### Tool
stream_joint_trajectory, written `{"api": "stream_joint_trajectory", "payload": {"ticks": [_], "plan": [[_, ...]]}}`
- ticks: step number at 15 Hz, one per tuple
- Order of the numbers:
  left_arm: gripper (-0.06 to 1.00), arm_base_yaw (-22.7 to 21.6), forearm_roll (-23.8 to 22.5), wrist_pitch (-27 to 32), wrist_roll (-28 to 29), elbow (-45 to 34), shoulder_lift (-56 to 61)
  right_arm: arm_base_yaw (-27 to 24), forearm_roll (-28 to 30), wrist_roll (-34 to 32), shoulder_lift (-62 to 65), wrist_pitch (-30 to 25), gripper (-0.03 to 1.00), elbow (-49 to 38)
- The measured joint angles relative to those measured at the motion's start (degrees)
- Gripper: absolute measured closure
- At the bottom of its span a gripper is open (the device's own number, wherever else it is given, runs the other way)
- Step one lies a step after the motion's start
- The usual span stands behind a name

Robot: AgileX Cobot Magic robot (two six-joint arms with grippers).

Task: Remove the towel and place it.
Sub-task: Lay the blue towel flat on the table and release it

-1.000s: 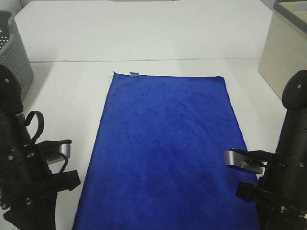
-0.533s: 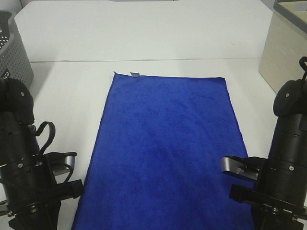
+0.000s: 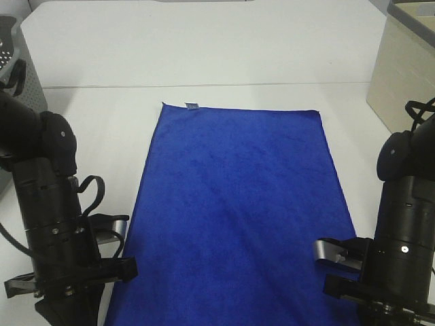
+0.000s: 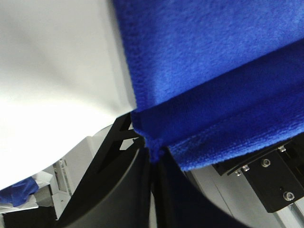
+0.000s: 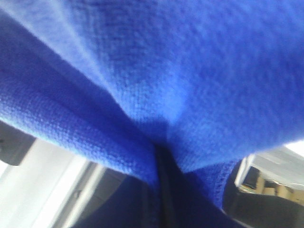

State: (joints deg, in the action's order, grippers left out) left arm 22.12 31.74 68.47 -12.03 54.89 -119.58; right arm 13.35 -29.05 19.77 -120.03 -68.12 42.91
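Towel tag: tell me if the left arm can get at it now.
Probably not yet: the left gripper is shut on the towel's near left corner, while the tag lies at the far edge. Nothing stands between them, but it would have to let go first.

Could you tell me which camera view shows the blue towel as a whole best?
Exterior high: the towel lies spread flat on the table, far edge and tag visible. The left wrist view shows only its stitched edge pinched in the left gripper; the right wrist view, blurred cloth gathered into the right gripper.
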Motion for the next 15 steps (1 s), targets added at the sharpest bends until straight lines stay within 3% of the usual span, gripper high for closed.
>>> {"api": "stream_joint_trajectory", "payload": {"ticks": [5,8,11,13,15], "plan": [[0.94,0.6,-0.7,-0.1,2.6,1.3,0.0,-0.1,0.5,-0.1,0.0,0.0,0.97,0.0],[0.93,0.6,-4.2,-0.1,3.7,1.3,-0.1,-0.1,2.3,-0.6,0.0,0.0,0.91,0.0],[0.83,0.3,-11.1,0.5,3.9,1.1,-0.1,-0.2,8.1,-1.1,-0.2,-0.6,0.82,0.0],[0.70,0.2,-11.2,0.5,3.9,1.1,-0.1,-0.3,8.5,-1.1,-0.2,-0.8,0.71,-0.1],[0.64,0.2,-10.8,0.5,3.9,1.1,-0.1,-0.3,7.0,-1.1,-0.2,-0.8,0.60,-0.1]]}}
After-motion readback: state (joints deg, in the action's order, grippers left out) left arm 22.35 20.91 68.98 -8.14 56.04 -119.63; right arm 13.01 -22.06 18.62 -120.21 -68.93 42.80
